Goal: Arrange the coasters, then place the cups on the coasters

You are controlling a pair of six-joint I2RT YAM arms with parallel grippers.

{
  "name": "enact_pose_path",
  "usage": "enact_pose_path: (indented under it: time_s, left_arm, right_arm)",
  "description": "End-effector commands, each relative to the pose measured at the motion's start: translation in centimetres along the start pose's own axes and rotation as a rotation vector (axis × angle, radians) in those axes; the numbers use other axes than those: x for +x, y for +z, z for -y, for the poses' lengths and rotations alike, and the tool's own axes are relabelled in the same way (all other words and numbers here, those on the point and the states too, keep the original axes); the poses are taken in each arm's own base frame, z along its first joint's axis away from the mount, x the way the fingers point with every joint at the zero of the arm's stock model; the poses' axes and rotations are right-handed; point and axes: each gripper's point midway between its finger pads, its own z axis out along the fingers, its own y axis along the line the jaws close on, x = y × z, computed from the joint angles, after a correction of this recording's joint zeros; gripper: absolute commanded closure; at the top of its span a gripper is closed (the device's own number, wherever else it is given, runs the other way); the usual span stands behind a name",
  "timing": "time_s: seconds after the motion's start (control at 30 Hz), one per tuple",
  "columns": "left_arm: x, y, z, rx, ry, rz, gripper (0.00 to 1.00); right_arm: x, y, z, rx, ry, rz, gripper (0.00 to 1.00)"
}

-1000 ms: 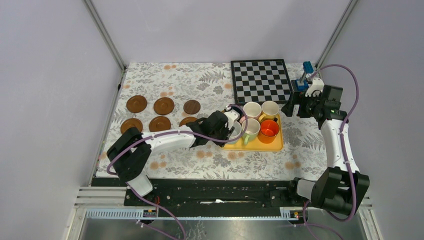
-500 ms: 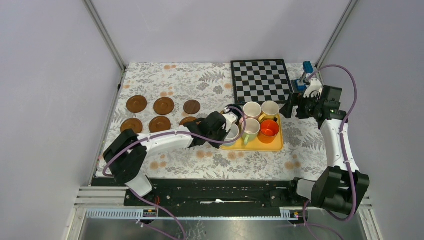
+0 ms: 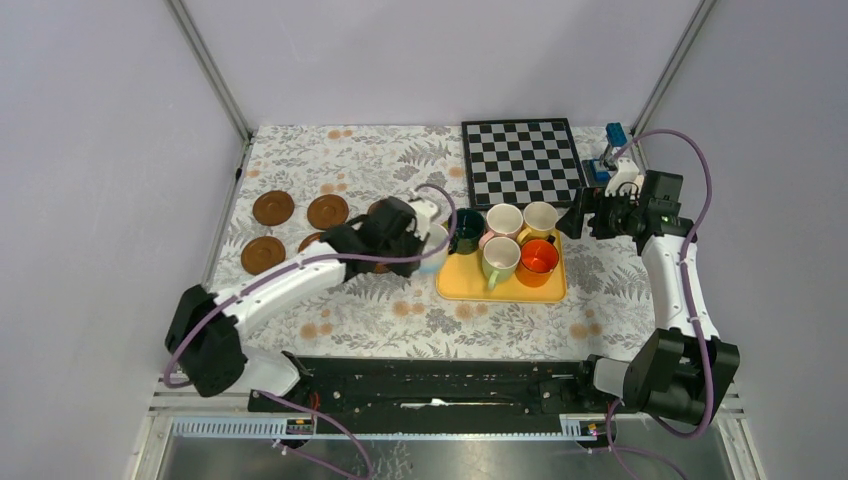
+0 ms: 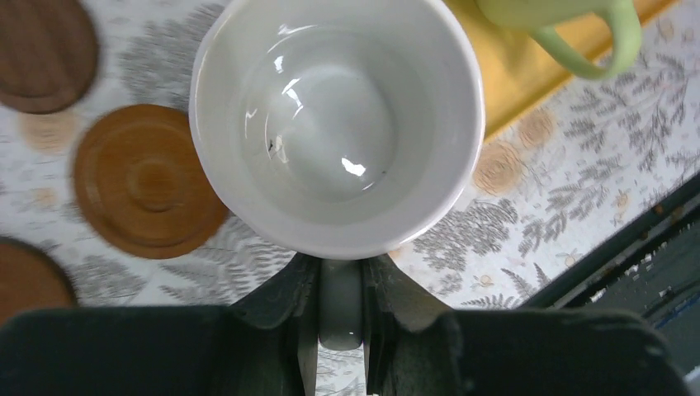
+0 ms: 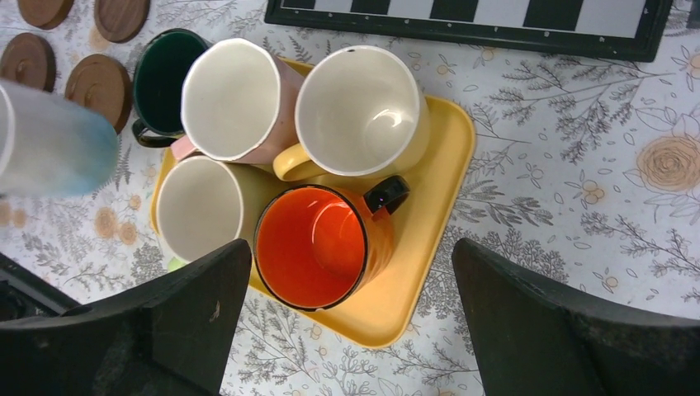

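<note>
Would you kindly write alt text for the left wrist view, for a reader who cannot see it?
The left gripper is shut on the handle of a white cup, seen from above, empty inside. Brown coasters lie on the floral tablecloth at left; part of a yellow tray and the handle of a light green cup show at upper right.

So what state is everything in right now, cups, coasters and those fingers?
Left fingers: shut on the white cup's handle.
White cup: upright, empty, held clear of the tray.
Right fingers: open, holding nothing.
Other cups: upright, empty, unheld.
Coasters: flat, the visible ones bare.
</note>
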Motion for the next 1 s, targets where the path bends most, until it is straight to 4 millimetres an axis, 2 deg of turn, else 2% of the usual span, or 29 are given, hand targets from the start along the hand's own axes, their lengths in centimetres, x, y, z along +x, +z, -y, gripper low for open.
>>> enact_pose_path:
  time_s: [0.0, 0.23, 0.33, 0.37, 0.5, 0.97]
  left_arm:
    - [-7.3, -5.4, -3.5, -0.048, -0.036, 0.254, 1.00]
    - [-8.4, -9.5, -13.5, -0.183, -0.147, 0.348, 1.00]
    - [-7.7, -10.8, -17.3, -0.234, -0.164, 0.359, 1.00]
    - [-7.2, -11.4, -19.0, -0.263, -0.183, 0.362, 1.00]
    - [-5.4, -12.7, -24.0, -0.325, -0.206, 0.368, 1.00]
    - [-1.4, -12.3, -35.2, -0.433, -0.220, 0.390, 1.00]
  right_arm:
    - [-1.6, -0.7, -1.5, -0.068, -0.038, 0.018, 0.02]
    - [-1.6, -0.7, -1.7, -0.084, -0.036, 0.008, 0.02]
    - [-1.6, -0.8, -1.9, -0.089, -0.036, 0.008, 0.02]
    - [-1.5, -0.8, -1.9, -0.088, -0.038, 0.008, 0.02]
    - [-0.9, -0.6, -1.9, -0.097, -0.038, -0.006, 0.02]
    - [-0.1, -0.8, -2.7, -0.148, -0.056, -0.020, 0.02]
